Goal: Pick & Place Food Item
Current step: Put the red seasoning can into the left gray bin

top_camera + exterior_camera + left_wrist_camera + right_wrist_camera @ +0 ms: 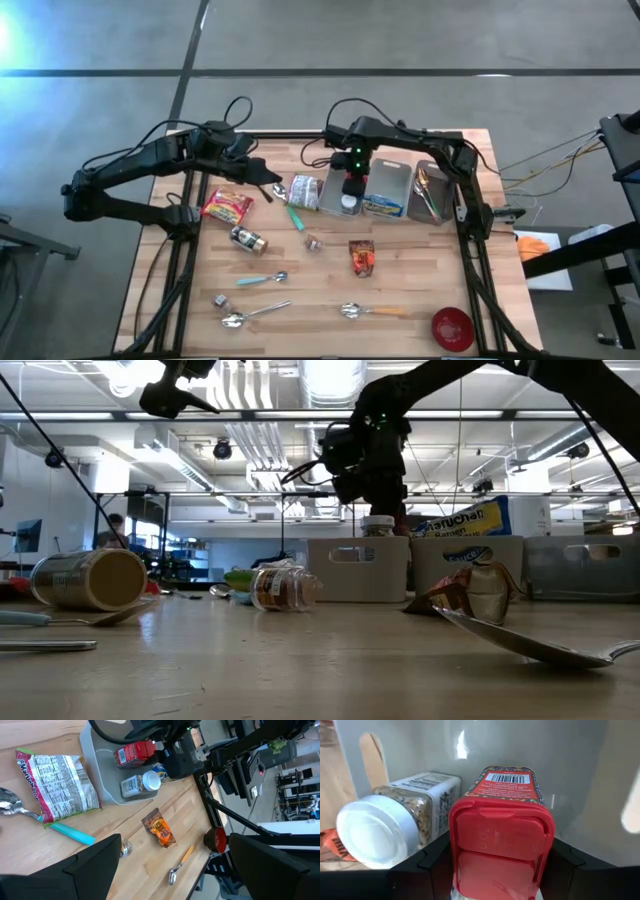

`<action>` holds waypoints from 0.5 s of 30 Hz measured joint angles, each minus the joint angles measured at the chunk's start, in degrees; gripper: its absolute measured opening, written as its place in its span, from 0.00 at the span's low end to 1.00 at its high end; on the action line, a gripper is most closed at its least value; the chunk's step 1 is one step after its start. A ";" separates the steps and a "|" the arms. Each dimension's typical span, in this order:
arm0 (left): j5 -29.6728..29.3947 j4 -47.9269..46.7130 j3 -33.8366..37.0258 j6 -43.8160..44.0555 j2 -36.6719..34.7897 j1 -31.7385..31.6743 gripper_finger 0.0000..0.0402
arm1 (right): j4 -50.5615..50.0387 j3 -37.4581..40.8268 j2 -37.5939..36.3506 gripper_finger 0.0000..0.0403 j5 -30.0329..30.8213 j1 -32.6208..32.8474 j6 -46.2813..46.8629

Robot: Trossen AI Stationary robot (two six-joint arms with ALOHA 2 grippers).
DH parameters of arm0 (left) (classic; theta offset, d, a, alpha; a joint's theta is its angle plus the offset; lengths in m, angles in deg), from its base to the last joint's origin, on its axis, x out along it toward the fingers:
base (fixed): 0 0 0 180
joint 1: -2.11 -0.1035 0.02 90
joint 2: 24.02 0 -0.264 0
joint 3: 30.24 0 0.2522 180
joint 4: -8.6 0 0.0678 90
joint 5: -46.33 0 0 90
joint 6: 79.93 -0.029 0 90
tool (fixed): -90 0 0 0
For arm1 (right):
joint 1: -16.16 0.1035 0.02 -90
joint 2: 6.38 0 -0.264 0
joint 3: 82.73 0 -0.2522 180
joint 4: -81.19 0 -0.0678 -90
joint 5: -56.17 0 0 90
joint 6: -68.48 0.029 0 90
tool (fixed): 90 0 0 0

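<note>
A red-lidded tin [502,835] with a barcode on its far end sits between the fingers of my right gripper [501,855], inside the grey bin [570,770] at the table's far middle. Beside it a white-lidded spice jar [375,832] leans in the same bin, lid toward the near side. From above, my right gripper [350,185] points steeply down into that bin [330,205]. My left gripper [258,172] hangs open above the table's far left and holds nothing; its wrist view shows the tin [134,754] and the jar [140,784]. My right gripper pinches the tin's two broad sides [457,845] between its fingers [432,865], close to the red lid end. The fingers come from above, pointing steeply down along the tin. The tin hangs lid-up with its barcode end low in the bin; whether that end touches the floor I cannot tell.
A noodle packet [305,190] lies left of the bin, and a second bin [388,195] with a blue-yellow pack stands to its right. A red packet [227,207], a jar [248,240], an orange snack pack [362,258], spoons and a red bowl [452,328] lie nearer.
</note>
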 joint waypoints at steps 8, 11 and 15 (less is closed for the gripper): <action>0.00 0.00 0.00 0.00 0.00 0.00 0.93 | 1.58 1.66 0.00 0.51 -1.09 0.05 -0.01; 0.00 0.00 0.00 0.00 0.00 0.00 0.93 | 2.03 2.29 0.00 0.51 -1.09 0.05 0.01; 0.00 0.01 0.00 0.00 0.00 0.00 0.93 | 2.63 2.62 0.00 0.51 -1.07 0.07 0.49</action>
